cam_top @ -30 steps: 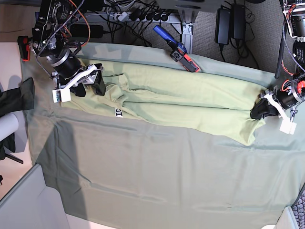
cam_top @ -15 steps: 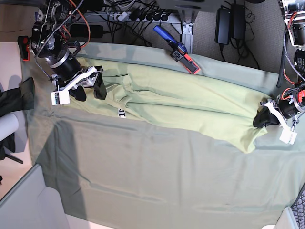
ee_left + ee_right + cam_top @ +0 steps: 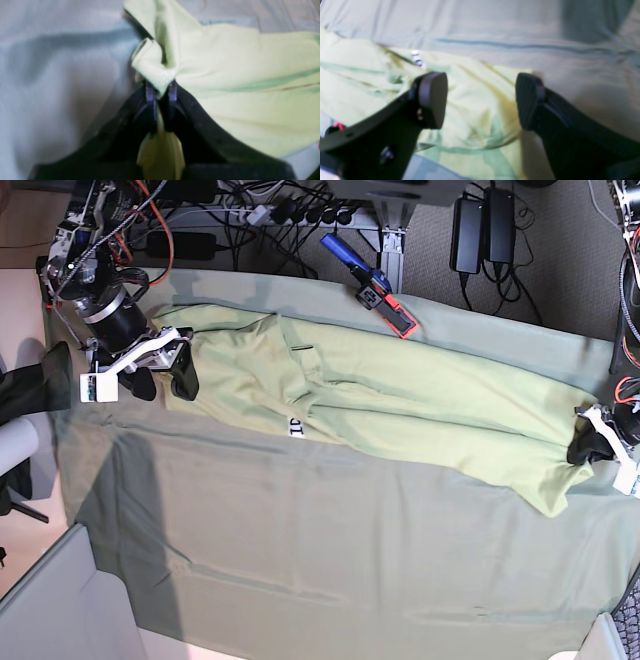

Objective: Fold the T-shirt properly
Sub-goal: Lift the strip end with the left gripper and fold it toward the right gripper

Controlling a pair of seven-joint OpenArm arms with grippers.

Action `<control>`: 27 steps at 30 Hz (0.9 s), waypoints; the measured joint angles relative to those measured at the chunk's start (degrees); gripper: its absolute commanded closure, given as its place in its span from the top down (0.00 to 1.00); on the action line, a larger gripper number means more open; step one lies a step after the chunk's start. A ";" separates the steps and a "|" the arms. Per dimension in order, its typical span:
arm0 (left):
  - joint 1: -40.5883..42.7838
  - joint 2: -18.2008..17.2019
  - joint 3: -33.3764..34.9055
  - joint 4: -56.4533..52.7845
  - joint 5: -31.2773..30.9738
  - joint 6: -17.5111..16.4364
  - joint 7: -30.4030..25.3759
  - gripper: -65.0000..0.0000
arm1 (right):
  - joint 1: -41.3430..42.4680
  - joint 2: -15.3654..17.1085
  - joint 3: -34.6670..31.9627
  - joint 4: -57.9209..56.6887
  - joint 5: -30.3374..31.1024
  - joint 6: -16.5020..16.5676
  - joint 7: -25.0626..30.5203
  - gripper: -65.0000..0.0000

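Starting at the left of the base view, the right gripper point(image 3: 160, 380) hangs over the collar end of the T-shirt point(image 3: 400, 405) with its jaws spread wide and nothing between them; the right wrist view shows the two pads apart above wrinkled yellow-green fabric, the small white neck label point(image 3: 418, 59) just beyond them. The T-shirt lies stretched in a long, narrow band across the far half of the grey-green table cloth point(image 3: 330, 560), running from that gripper toward the right edge, and it looks folded in lengthwise, with layered creases along its body. A blue and red tool point(image 3: 372, 285) rests on the cloth's far edge, apart from the garment. At the right end the left gripper point(image 3: 592, 448) is clenched on a pinch of the hem corner, the fabric bunched between its jaws in the left wrist view. By my reading the lengthwise folds are done and the band is pulled fairly straight; the crosswise folds that would bring hem toward collar are not yet made, and the collar end needs gripping first
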 measured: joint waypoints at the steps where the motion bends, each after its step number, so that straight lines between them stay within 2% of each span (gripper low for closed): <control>1: -0.87 -0.35 0.02 -0.37 0.00 0.00 0.00 0.00 | 0.00 0.00 0.70 0.00 0.04 -0.02 -0.07 0.65; 5: -4.11 -2.10 0.00 -3.04 -0.20 0.02 0.35 0.00 | 0.00 0.02 2.34 0.04 0.66 -0.02 -1.90 0.65; 9: -3.80 -2.36 -0.02 -2.73 -3.61 0.02 5.25 0.00 | 0.00 -0.04 2.29 0.04 1.09 -0.02 -2.03 0.65; 13: -3.23 -2.19 -0.02 0.39 -8.28 0.02 9.92 0.00 | 0.00 -0.02 2.29 0.04 1.07 0.00 -1.57 0.65; 17: -2.71 -1.99 -0.02 5.64 -10.62 0.04 11.93 0.00 | 0.00 -0.04 2.29 0.04 1.07 -0.02 -1.42 0.65; 21: -1.66 -0.33 -0.02 10.34 -10.75 0.04 12.28 0.00 | 0.00 -0.02 2.29 0.04 1.05 0.00 -1.42 0.65; 27: 0.79 5.05 3.58 12.09 -10.40 0.04 12.66 0.00 | 0.00 -0.04 2.29 0.04 1.03 -0.02 -1.40 0.65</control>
